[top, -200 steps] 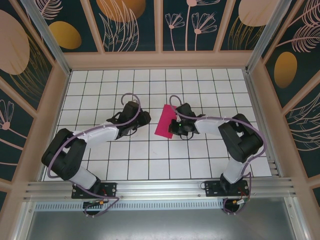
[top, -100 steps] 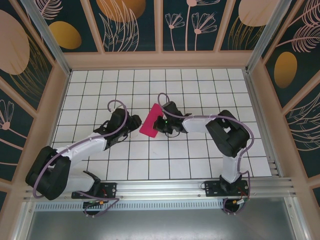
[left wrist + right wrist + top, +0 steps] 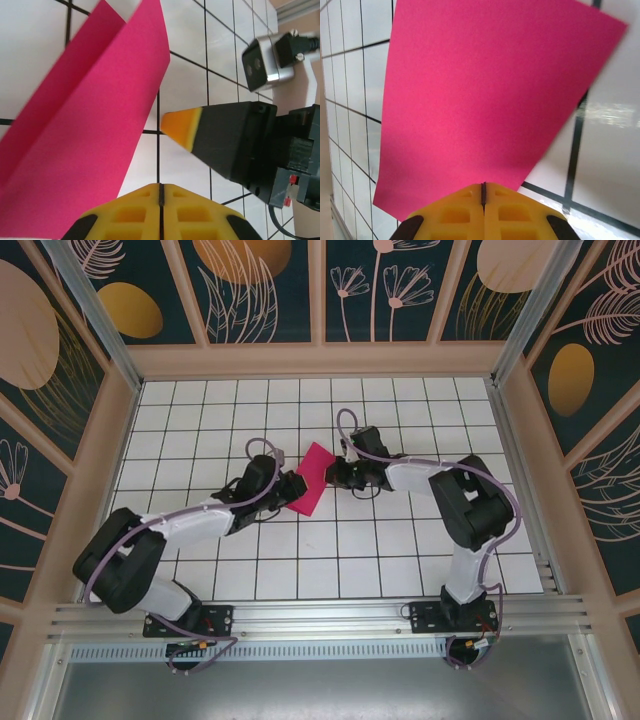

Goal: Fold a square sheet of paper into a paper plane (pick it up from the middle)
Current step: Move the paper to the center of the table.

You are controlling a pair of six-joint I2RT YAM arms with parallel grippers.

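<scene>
Well, the tiled table [image 3: 400, 560] was the nearest thing to a container there, its walls enclosing my arms and the square sheet of paper [image 3: 310, 480], near the middle. My right gripper [image 3: 338, 470], at the sheet's 2 o'clock, was closed just beside its edge. My left gripper [image 3: 286, 492], at 8 o'clock, was closed in the air above the opposite edge. One lengthwise crease [image 3: 75, 95] showed, so I judged the work barely begun: nose folds and wings remained.
</scene>
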